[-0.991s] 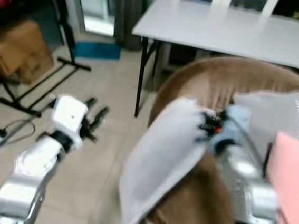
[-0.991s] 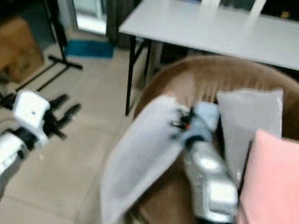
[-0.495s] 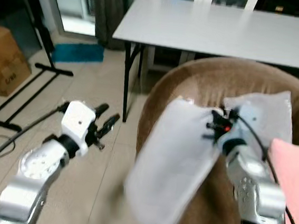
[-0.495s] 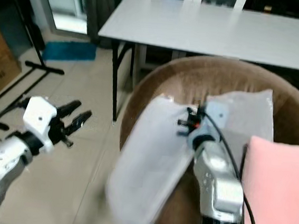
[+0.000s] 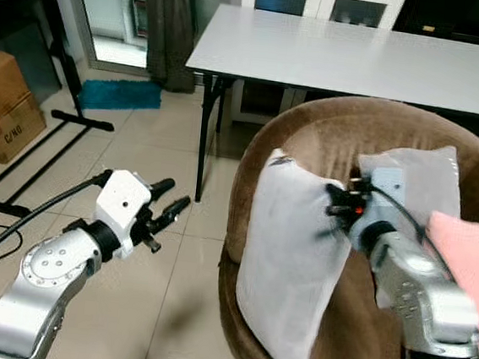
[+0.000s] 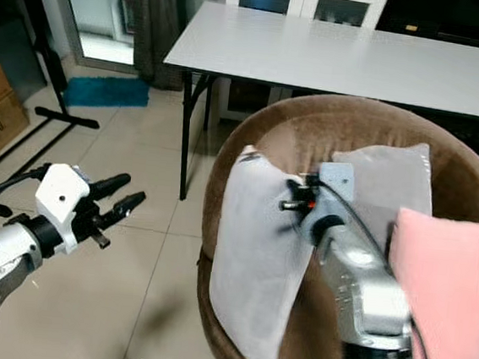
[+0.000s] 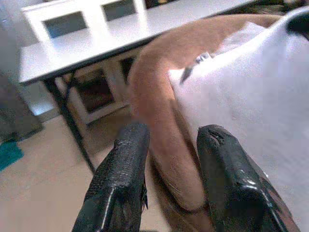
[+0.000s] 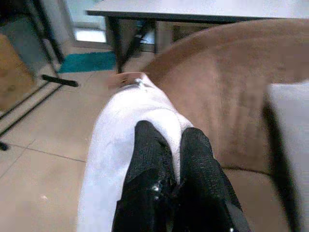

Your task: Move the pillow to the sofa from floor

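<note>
Pillow (image 5: 286,269) hangs long axis downward from my right gripper (image 5: 336,210), pinched at its top edge, held over the brown sofa (image 5: 328,137) seat; my left gripper (image 5: 168,202) waits spread, aside

One marking is legible: black letters reading "C/NO." on the side of the cardboard box (image 5: 6,115) standing on the floor, well left of the brown sofa (image 5: 346,130). Smaller print beside it is too blurred to read.
</note>
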`<state>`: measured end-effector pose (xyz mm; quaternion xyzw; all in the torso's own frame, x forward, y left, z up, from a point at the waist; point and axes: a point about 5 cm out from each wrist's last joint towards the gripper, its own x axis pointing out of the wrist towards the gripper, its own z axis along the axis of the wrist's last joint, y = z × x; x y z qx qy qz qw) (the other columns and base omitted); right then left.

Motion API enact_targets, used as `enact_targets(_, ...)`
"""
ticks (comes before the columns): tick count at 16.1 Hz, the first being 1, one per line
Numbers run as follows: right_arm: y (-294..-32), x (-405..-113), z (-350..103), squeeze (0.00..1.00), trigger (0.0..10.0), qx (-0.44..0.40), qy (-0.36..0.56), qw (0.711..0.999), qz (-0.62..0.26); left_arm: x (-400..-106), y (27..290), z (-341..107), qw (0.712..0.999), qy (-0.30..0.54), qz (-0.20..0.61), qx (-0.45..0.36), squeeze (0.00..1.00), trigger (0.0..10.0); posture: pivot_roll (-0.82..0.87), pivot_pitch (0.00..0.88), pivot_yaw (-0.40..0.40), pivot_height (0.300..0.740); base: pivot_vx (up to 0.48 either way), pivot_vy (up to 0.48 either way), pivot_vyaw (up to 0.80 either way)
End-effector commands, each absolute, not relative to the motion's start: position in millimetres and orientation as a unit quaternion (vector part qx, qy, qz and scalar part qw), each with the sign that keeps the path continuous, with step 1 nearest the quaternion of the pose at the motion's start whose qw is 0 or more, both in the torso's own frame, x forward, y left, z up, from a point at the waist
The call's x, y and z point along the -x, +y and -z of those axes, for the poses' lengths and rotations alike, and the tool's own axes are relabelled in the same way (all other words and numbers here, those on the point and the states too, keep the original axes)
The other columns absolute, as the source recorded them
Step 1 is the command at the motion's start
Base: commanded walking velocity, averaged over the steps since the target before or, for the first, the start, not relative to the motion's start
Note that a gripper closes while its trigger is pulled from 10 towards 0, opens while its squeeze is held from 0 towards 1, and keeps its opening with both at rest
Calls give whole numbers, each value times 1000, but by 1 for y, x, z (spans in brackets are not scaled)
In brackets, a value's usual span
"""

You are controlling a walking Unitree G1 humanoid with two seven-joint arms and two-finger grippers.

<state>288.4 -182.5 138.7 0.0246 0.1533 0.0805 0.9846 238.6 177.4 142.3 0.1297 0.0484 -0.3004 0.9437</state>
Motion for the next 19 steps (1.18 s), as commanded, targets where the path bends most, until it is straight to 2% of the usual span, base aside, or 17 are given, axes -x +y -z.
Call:
enact_targets(1, -200, -296, -160, 0, 10000, -21, 116, 992, -53, -238, 175, -141, 937, 57, 319, -133, 0, 10000, 12, 0, -1, 740, 0, 0, 0)
enact_targets(3, -214, -300, -169, 0, 10000, -11, 104, 994, -28, -237, 174, -141, 935, 59, 326, -130, 0, 10000, 12, 0, -1, 740, 0, 0, 0)
enact_targets(5, -241, -310, -187, 0, 10000, -12, 70, 996, 53, -237, 174, -141, 933, 60, 331, -131, 0, 10000, 11, 0, -1, 740, 0, 0, 0)
enact_targets(7, -248, -321, -194, 0, 10000, -23, 48, 996, 72, -237, 174, -140, 932, 61, 333, -131, 0, 10000, 8, 0, 2, 740, 0, 0, 0)
enact_targets(8, -243, -332, -197, 0, 10000, -24, 36, 997, 66, -237, 174, -140, 931, 61, 335, -132, 0, 10000, 8, 0, 2, 740, 0, 0, 0)
enact_targets(10, -217, -365, -200, 0, 10000, -34, 12, 999, 35, -241, 172, -140, 929, 59, 339, -137, 0, 10000, 6, 0, 10, 740, 0, 0, 0)
enact_targets(12, -200, -379, -198, 0, 10000, -39, 9, 999, 14, -244, 172, -141, 930, 54, 335, -141, 0, 10000, 16, 0, 3, 740, 0, 0, 0)
enact_targets(13, -183, -390, -188, 0, 10000, -41, 16, 999, 8, -246, 174, -143, 933, 50, 326, -143, 0, 10000, 21, 0, -5, 740, 0, 0, 0)
enact_targets(17, -139, -395, -138, 0, 10000, -12, 99, 995, 19, -248, 170, -143, 938, 40, 309, -148, 0, 10000, 97, 0, -49, 740, 0, 0, 0)
enact_targets(19, -135, -391, -127, 0, 10000, -26, 119, 992, 37, -248, 174, -144, 944, 37, 292, -149, 0, 10000, 99, 0, -51, 740, 0, 0, 0)
